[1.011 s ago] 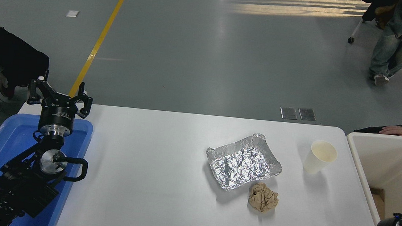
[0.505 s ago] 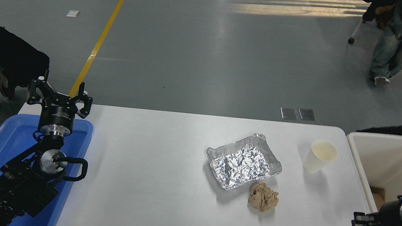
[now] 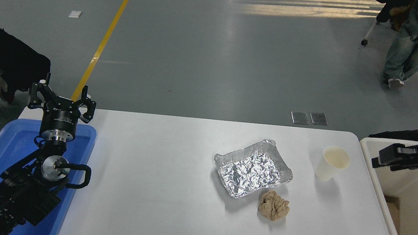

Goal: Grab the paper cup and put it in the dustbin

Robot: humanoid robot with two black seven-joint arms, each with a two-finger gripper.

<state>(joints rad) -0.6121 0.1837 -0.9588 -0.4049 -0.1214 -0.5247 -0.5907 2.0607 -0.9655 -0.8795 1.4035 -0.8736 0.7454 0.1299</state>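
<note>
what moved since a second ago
The right gripper rose from the table's near right corner to hang over the dustbin rim, level with the paper cup, not touching it. The person's hand behind the dustbin is gone. Cup and left gripper unchanged.

Cup (image 3: 332,163) on table (image 3: 157,188) right of foil tray (image 3: 253,168), paper ball (image 3: 273,205) in front of tray, bin (image 3: 383,201) at table's right edge.

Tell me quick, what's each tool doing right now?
Left tool: open, empty, parked over the blue tray.
Right tool: empty, above the dustbin edge; open or closed cannot be told.
</note>
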